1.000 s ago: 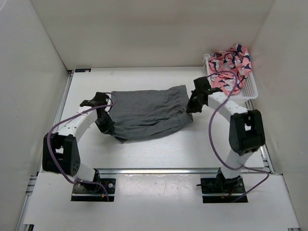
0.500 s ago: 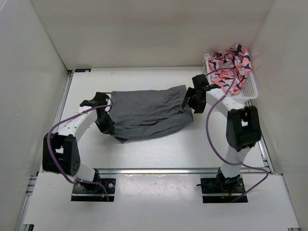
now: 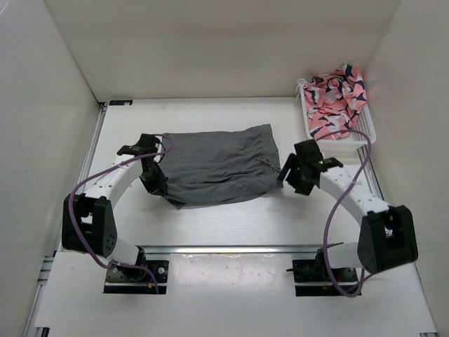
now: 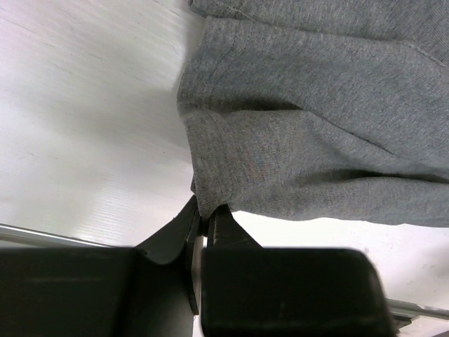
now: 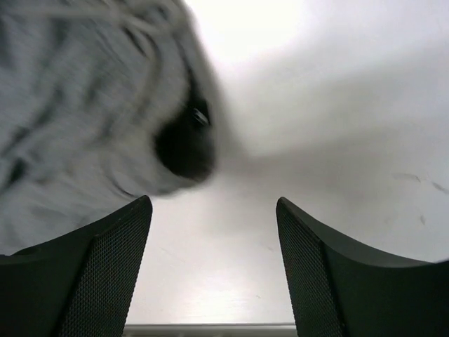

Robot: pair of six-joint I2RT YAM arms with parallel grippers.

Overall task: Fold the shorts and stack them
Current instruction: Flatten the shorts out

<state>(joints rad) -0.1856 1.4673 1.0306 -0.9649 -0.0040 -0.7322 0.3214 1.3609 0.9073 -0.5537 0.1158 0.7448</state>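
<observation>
The grey shorts (image 3: 214,167) lie folded over in the middle of the white table, waistband end to the right. My left gripper (image 3: 156,181) is shut on the left hem of the shorts (image 4: 295,133), the cloth corner pinched between its two black fingers (image 4: 224,225). At the right end of the shorts my right gripper (image 3: 289,177) stands open just off the waistband edge, nothing between its fingers (image 5: 105,260). The waistband end of the shorts (image 5: 91,112) shows blurred at the upper left of the right wrist view.
A white basket (image 3: 365,133) at the back right holds pink patterned clothes (image 3: 335,98). White walls enclose the table on three sides. A metal rail (image 3: 231,249) runs along the near edge by the arm bases.
My right gripper has opened, let go of the waistband end, and swung back toward the near right. The shorts' right end has settled on the table. The left arm has not moved.
</observation>
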